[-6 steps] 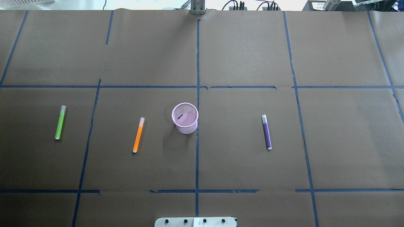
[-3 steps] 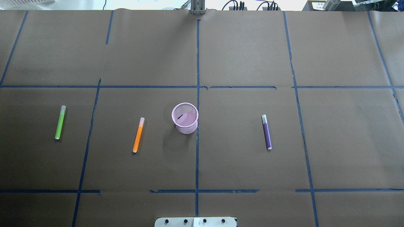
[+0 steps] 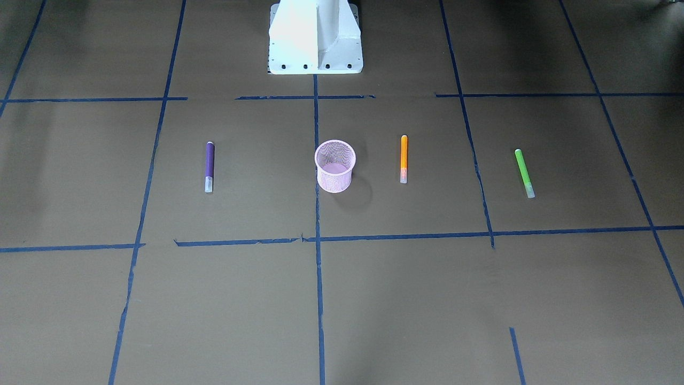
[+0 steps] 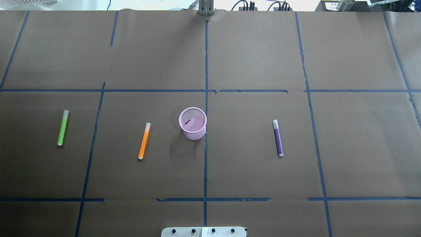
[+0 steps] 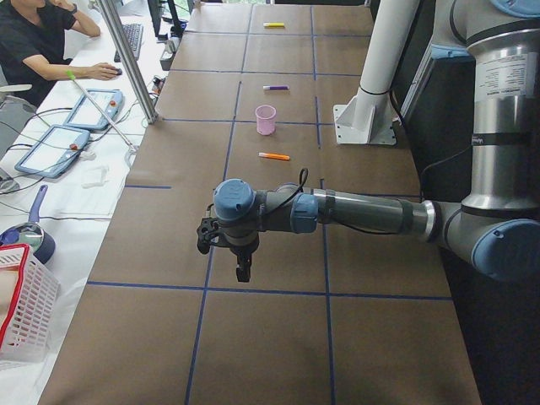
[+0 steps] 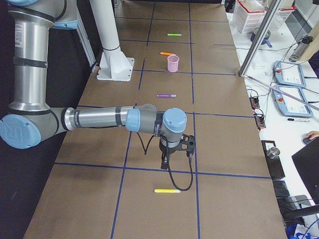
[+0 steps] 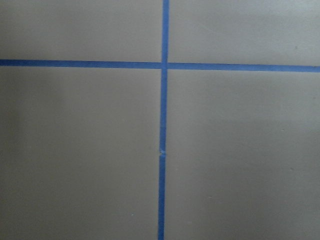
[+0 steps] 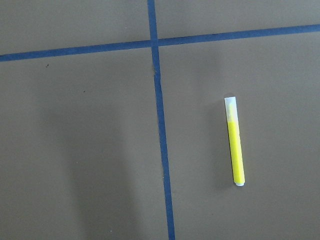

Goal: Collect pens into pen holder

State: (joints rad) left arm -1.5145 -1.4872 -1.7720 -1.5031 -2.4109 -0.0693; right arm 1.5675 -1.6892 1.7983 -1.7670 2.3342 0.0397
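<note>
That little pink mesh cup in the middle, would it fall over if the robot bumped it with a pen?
Probably fairly easily. The cup is see-through wire mesh, so it is likely light and would slide or tip under a sideways knock. It stands upright alone, nothing bracing it. Being round, it would probably roll if toppled.

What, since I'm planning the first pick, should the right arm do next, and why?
Probably shift the right gripper over the yellow pen: it lies flat, off-centre in the right wrist view, near this arm, and the pen holder holds no pens.
</note>
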